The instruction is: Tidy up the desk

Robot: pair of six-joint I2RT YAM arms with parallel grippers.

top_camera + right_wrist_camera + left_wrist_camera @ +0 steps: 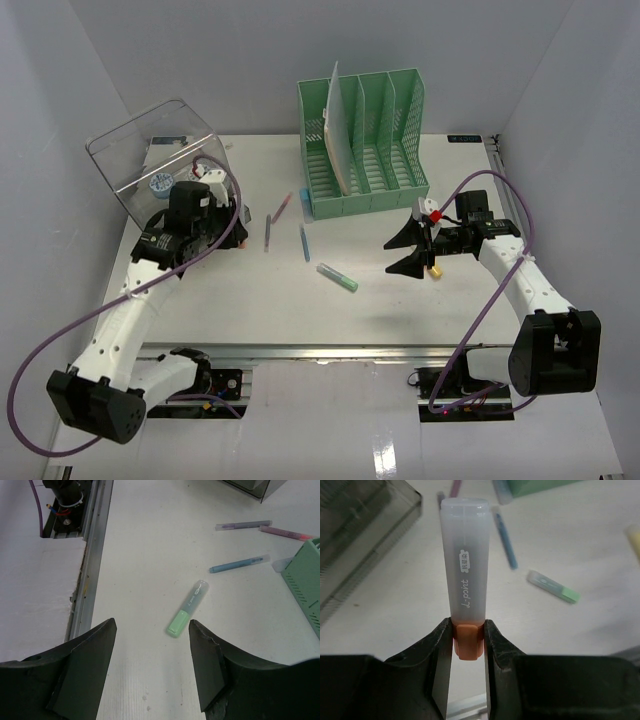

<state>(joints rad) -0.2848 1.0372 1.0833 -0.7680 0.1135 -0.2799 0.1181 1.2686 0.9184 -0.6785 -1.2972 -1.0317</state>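
Note:
My left gripper (468,630) is shut on the orange end of a highlighter (465,560), whose frosted cap points away from the wrist. In the top view that gripper (225,232) hangs over the white desk (250,310) just in front of the clear plastic box (160,160). My right gripper (405,251) is open and empty (152,625), well above the desk and right of a green highlighter (187,609) (338,277) that lies flat. Loose on the desk lie a blue pen (304,243), a grey-purple pen (268,232) and a pink pen (283,207).
A green file rack (365,140) stands at the back centre with a white sheet in its left slot. The clear box sits tilted at the back left. A silver rail (330,352) runs along the desk's front edge. Pale grey walls close in the sides.

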